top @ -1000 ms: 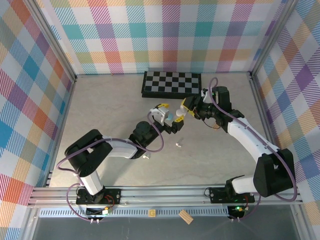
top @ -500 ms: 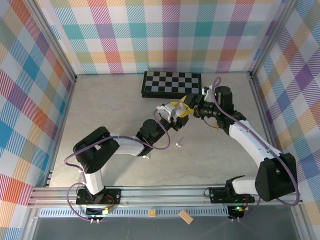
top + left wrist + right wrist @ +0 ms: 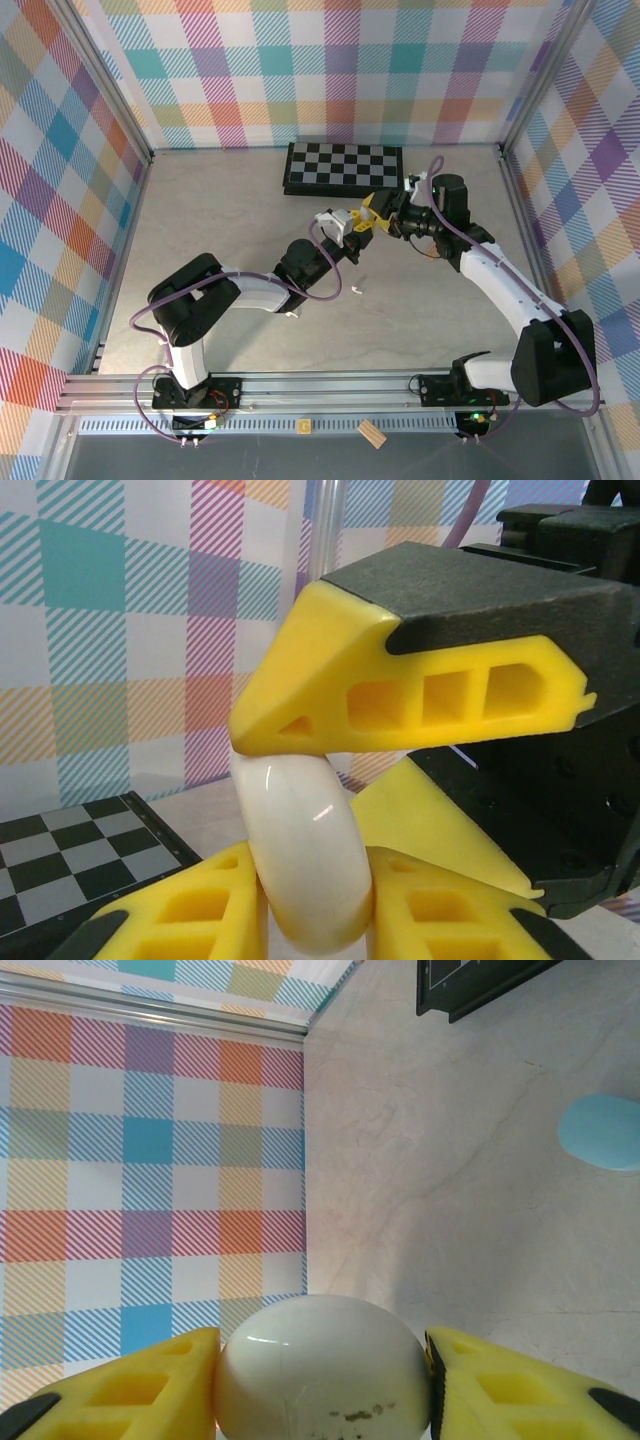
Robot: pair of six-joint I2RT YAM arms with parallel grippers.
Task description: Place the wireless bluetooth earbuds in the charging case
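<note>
A white pebble-like charging case (image 3: 305, 850) is held above the table by both grippers at once. My left gripper (image 3: 310, 905) is shut on its lower part, a yellow finger pressing each side. My right gripper (image 3: 322, 1380) is shut on the same case (image 3: 322, 1370), and one of its yellow fingers (image 3: 400, 680) rests over the case's top in the left wrist view. From above, the left gripper (image 3: 348, 225) and right gripper (image 3: 377, 215) meet tip to tip in front of the chessboard. One white earbud (image 3: 356, 291) lies on the table below them and another (image 3: 291, 314) beside the left arm.
A black-and-white chessboard (image 3: 343, 167) lies at the back of the table. A light blue pebble-like case (image 3: 600, 1132) sits on the table beneath the right gripper. Plaid walls enclose the table. A small wooden block (image 3: 371, 433) lies on the front rail.
My left gripper moved up and right to the case held by the right gripper and closed on it. The right gripper stayed almost still.
</note>
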